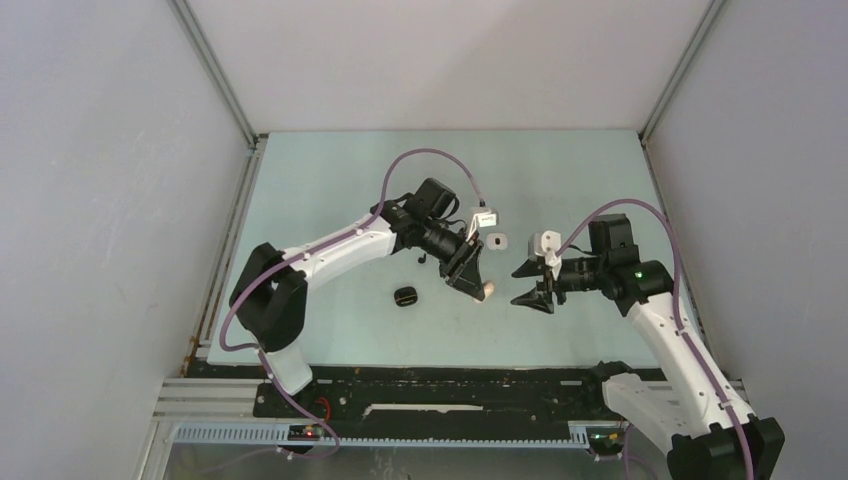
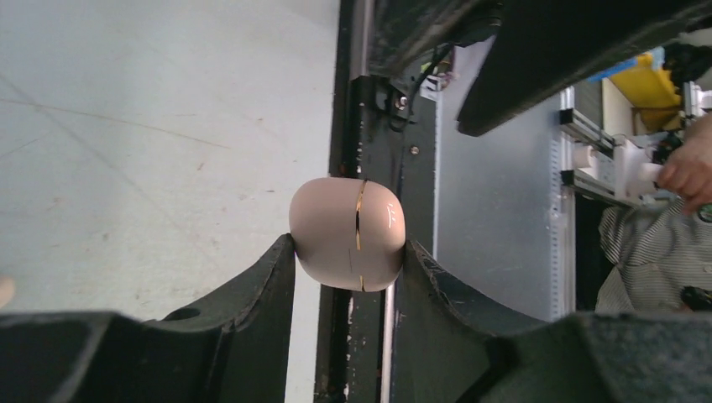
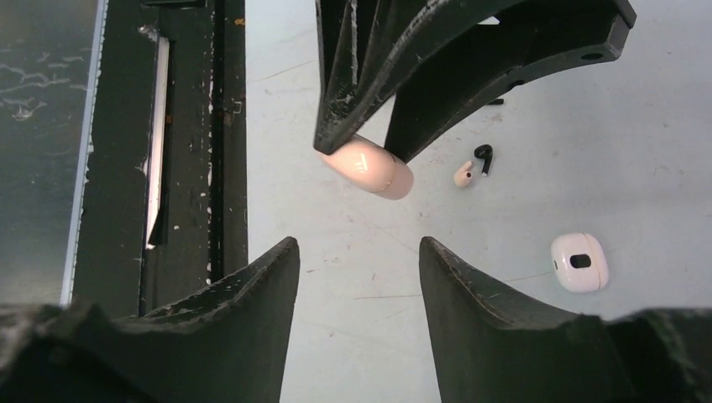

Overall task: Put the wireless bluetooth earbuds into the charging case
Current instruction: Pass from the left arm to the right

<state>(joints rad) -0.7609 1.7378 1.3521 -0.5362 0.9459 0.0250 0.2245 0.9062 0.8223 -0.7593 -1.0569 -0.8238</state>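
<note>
Left gripper (image 2: 350,252) pinched a beige charging case (image 2: 336,222) between its two fingers, held clear of the table (image 1: 330,180); the case looked closed, a thin gold seam running down its face; its flanks were hidden behind the finger pads, and its contents could not be seen. Right gripper (image 3: 358,248) faced it from close by, jaws spread with nothing between them and only bare table showing through the gap; from that wrist the case's upper end was covered by the left fingers (image 3: 353,92). Beige earbud (image 3: 463,175) and black earbud (image 3: 484,156) lay just beside each other on the table beyond the held case, too small to tell their orientation; from above only a dark speck was readable there. White charging case (image 3: 579,262) lay flat, apart from the earbuds, with a dark slot on top. Black oval case (image 1: 405,297) sat near the left gripper, detail not resolved. Person's hand (image 2: 688,164) and striped sleeve (image 2: 646,252) were cut off at the left wrist view's edge.
</note>
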